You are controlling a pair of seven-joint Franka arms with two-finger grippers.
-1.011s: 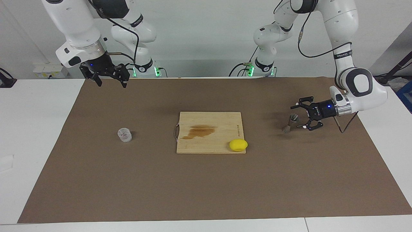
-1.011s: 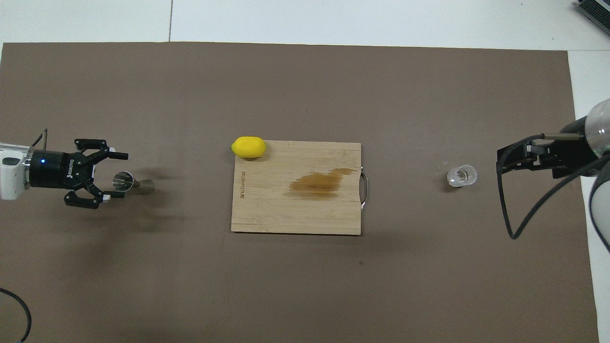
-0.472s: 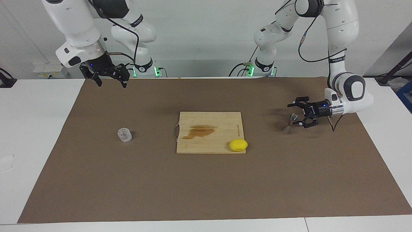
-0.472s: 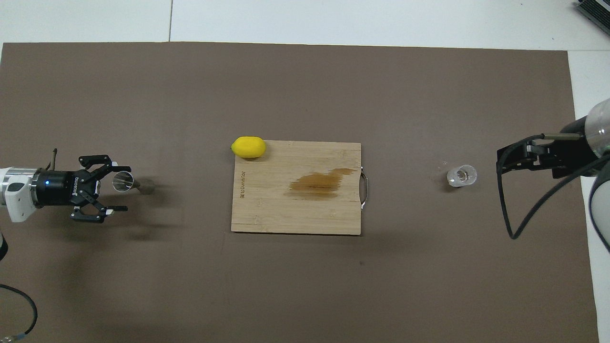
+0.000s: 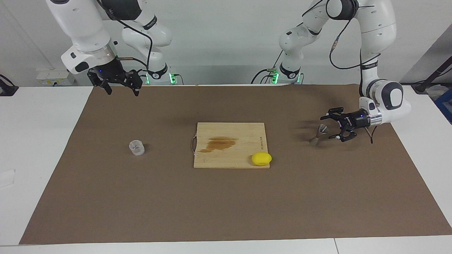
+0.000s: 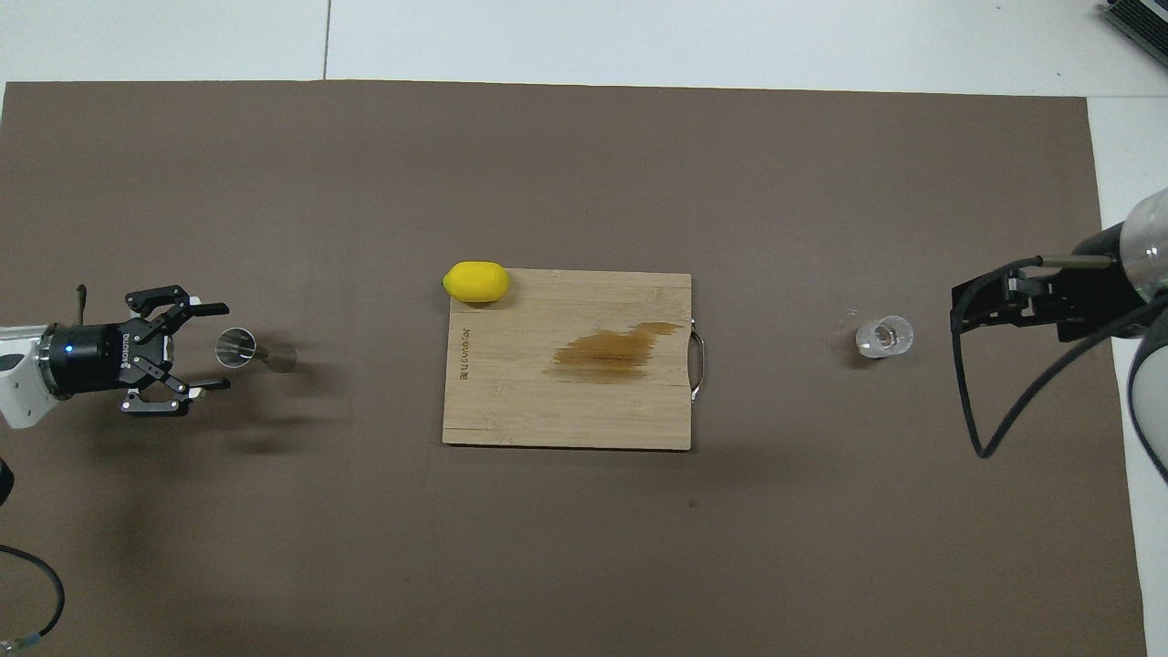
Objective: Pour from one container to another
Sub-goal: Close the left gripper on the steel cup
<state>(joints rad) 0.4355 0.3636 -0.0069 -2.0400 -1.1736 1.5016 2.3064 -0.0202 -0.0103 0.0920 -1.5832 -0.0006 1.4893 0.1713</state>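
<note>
Silvery metal jigger (image 5: 319, 134) stands on the brown mat (image 5: 226, 197) toward my left arm's end, just beside my left gripper (image 5: 331, 127), whose fingers are spread wide at its level without touching it; I judge it light, rigid and slick, best pinched at the narrow waist. Clear glass cup (image 5: 136, 147) stands toward the right arm's end, fragile and smooth, contents unreadable. My right gripper (image 5: 121, 86) waits raised over the mat's right end, fingers apart.
</note>
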